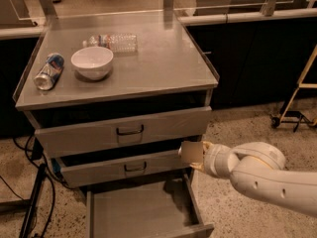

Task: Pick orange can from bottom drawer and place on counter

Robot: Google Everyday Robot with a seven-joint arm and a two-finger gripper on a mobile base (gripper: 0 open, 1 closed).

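Grey bottom drawer (138, 212) stands pulled out on the near side. Gripper (194, 155) hangs above its right edge, level with the middle drawer's (99, 170) right end. The pale tan block at its tip looks like the orange can (190, 151); the jaws are shut. Surface (158, 58) carries white bowl (92, 62), blue can (48, 71) and clear bottle (111, 42) on its left.

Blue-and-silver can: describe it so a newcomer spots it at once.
On the grey counter, well above the claw by the middle drawer's right end, look to the left edge. The can lies left of the white bowl. It is blue and silver; the bottle behind the bowl is clear.
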